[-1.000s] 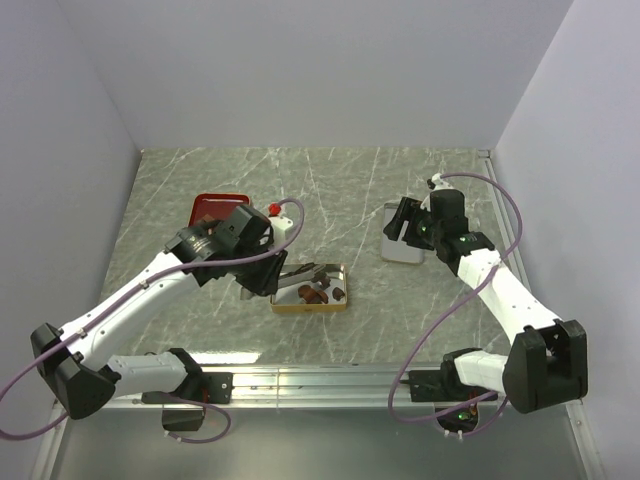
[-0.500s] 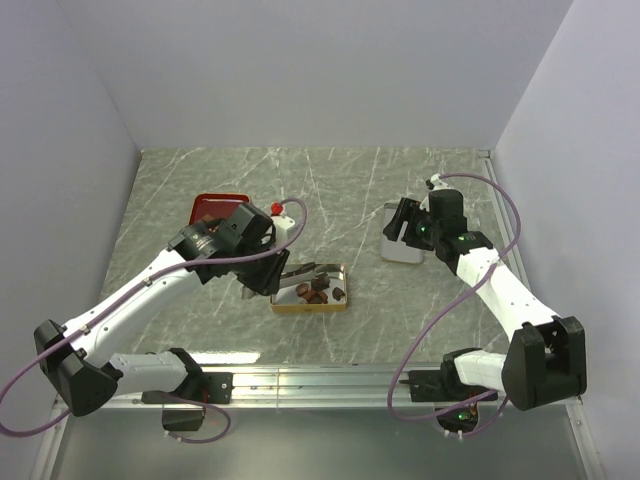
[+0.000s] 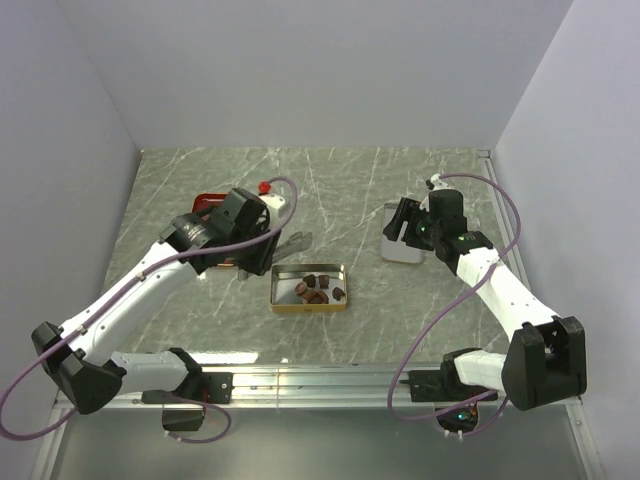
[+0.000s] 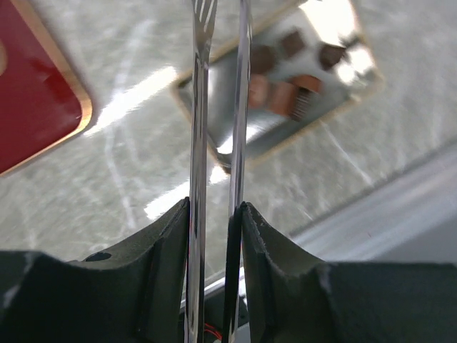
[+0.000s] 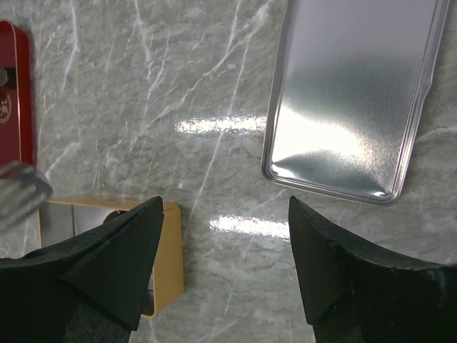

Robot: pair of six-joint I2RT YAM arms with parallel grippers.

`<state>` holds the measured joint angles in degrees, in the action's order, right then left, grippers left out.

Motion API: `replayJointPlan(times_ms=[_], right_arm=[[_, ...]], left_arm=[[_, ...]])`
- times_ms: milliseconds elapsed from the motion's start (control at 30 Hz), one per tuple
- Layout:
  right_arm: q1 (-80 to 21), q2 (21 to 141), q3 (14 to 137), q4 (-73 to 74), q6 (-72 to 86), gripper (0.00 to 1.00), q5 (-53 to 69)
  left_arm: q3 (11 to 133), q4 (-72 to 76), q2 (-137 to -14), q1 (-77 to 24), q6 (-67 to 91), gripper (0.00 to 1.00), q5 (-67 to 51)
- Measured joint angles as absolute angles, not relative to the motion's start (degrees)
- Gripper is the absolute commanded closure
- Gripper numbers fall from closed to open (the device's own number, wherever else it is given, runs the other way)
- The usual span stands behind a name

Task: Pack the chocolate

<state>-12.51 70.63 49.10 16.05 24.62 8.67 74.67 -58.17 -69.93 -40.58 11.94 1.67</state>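
Several pieces of chocolate [image 3: 315,289] lie in the shallow gold tin [image 3: 276,288] at mid-table; the left wrist view shows the chocolate [image 4: 284,80] inside the tin [image 4: 325,118] too. My left gripper [image 3: 266,243] is shut on metal tongs [image 3: 294,240], left of and behind the tin. In its own view the left gripper [image 4: 214,207] pinches both tongs [image 4: 199,107] blades, with nothing between their tips. My right gripper [image 3: 404,226] hangs open over bare table next to the silver lid [image 3: 403,250]. The right gripper [image 5: 226,207] holds nothing.
A red tray [image 3: 208,206] lies behind the left arm, which partly covers it; the tray's corner [image 4: 36,93] shows in the left wrist view. The silver lid [image 5: 357,93] lies bottom up at the right. The gold tin sits well to the left of the right gripper.
My left gripper has drawn the tongs up out of the gold tin and back to the left, toward the red tray. The right arm has stayed put.
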Motion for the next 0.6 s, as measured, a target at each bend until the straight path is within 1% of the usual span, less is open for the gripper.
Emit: replayJointPlan(times_ms=[267,600], right_arm=[[-12.5,70.5,48.2,15.9,24.6,0.22,8.7],[-12.5,68.6,46.3,15.8,24.6,0.22,8.9]], left_arm=[[76.2,-57.9,-76.0,-28.6,15.3,0.61,12.0],[82.9,-55.5,-85.3,-23.8,17.9,0.6,20.7]])
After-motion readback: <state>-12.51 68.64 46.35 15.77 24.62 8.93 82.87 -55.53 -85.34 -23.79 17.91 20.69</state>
